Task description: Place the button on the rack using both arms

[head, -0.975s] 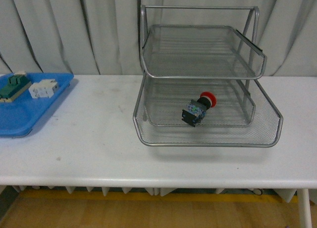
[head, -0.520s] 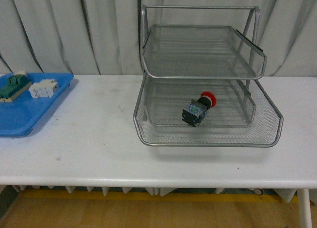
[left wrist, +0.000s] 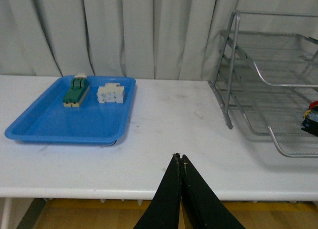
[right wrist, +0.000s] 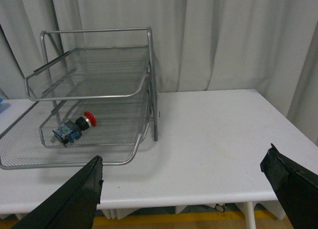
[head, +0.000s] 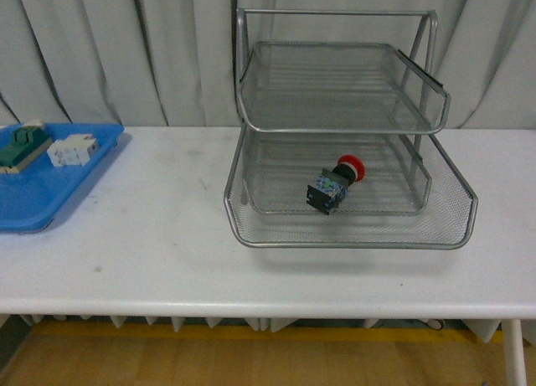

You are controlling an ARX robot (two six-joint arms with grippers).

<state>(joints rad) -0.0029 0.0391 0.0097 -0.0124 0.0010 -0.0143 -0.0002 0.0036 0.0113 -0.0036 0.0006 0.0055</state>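
White counter point(head: 151, 235), curtain backdrop. Button point(head: 335, 185) lies inside rack point(head: 352, 245) on a lower tier, red cap toward 1 o'clock. Left claw point(left wrist: 180, 159) pinched together, right claw point(right wrist: 185, 159) spread wide, both empty. Placement looks done, nothing left but parking.

Left pincer point(left wrist: 180, 158) tips together, right pincer point(right wrist: 184, 157) wide apart.
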